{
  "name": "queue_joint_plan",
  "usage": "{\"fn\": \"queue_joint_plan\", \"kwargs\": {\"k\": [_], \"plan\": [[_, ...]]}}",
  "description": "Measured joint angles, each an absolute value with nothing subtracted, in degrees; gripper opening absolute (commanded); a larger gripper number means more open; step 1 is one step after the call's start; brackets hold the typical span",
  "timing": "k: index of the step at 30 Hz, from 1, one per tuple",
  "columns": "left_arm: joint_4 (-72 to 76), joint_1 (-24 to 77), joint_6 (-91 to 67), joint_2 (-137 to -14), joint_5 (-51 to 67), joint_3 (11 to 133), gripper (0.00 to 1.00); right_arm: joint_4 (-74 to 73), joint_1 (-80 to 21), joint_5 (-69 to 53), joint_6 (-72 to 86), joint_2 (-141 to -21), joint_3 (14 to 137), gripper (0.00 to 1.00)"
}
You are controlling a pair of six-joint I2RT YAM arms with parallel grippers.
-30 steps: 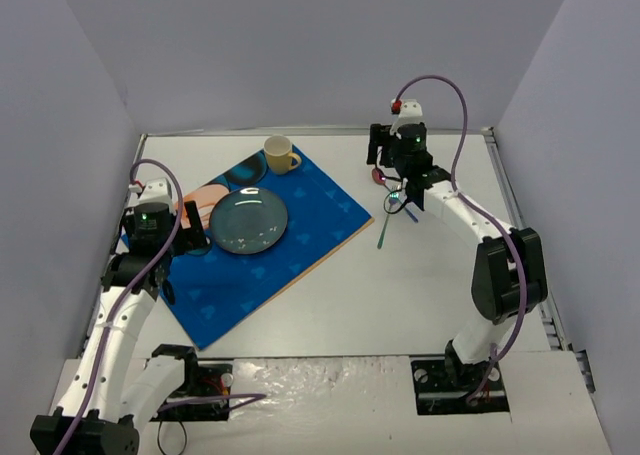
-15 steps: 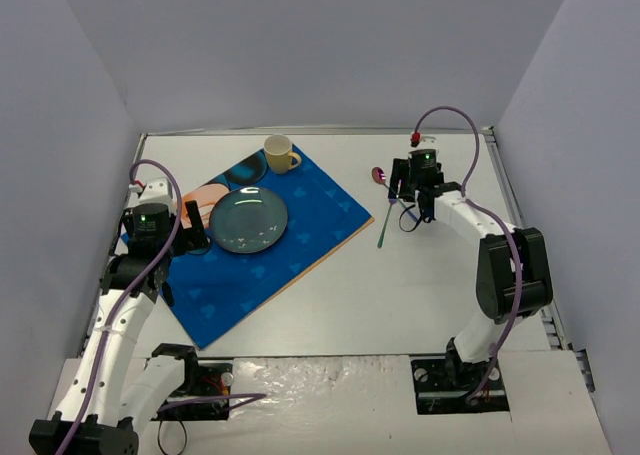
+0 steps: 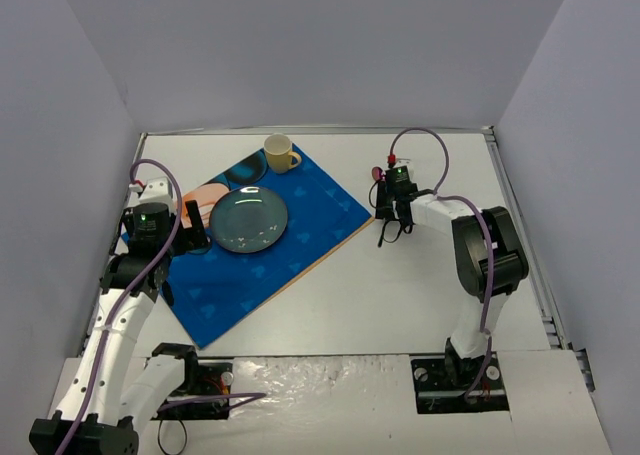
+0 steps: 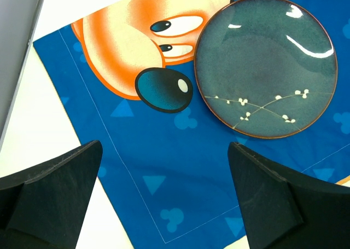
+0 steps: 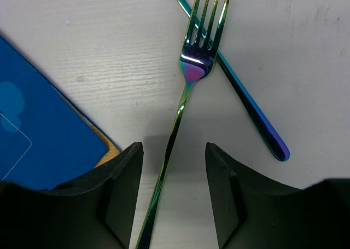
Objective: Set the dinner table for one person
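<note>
- The right gripper (image 5: 174,150) hangs low over the dinner table (image 5: 82,41), jaws parted and holding nothing, with the handle of the iridescent fork (image 5: 194,68) running between its fingers.
- The fork's tines, ahead of the fingertips, lie across the handle of a second iridescent utensil (image 5: 251,117), which slants off to the right finger's side. Its head is out of the wrist view.
- The step appears to be picking up the fork. It would go best with a straight descent and a grip on the bare handle, well short of the crossing. A clean vertical lift should then keep the tines from dragging the utensil beneath.
- The corner of the blue placemat (image 5: 33,128) sits just outside the left finger and is best left untouched.
- The left gripper (image 4: 164,189) hovers wide open and empty above the placemat, with the teal plate (image 4: 265,65) ahead and to its right.
- Counted: one placemat, one plate, one yellow mug (image 3: 280,154), one fork, one other utensil and two grippers.
</note>
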State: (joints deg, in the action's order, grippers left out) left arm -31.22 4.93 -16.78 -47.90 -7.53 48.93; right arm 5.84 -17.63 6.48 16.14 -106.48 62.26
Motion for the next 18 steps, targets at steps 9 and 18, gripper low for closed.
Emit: {"fn": "queue_joint_plan", "kwargs": {"k": [9,18], "plan": [[-31.2,4.9,-16.8,-47.9,-7.5,48.9,0.97,6.6,-17.6,8.8,17.0,-107.8,62.3,0.31],[-31.3,4.9,-16.8,-47.9,-7.6,48.9,0.97,7.5,-17.7,9.6,17.8,-108.7,62.8,0.03]]}}
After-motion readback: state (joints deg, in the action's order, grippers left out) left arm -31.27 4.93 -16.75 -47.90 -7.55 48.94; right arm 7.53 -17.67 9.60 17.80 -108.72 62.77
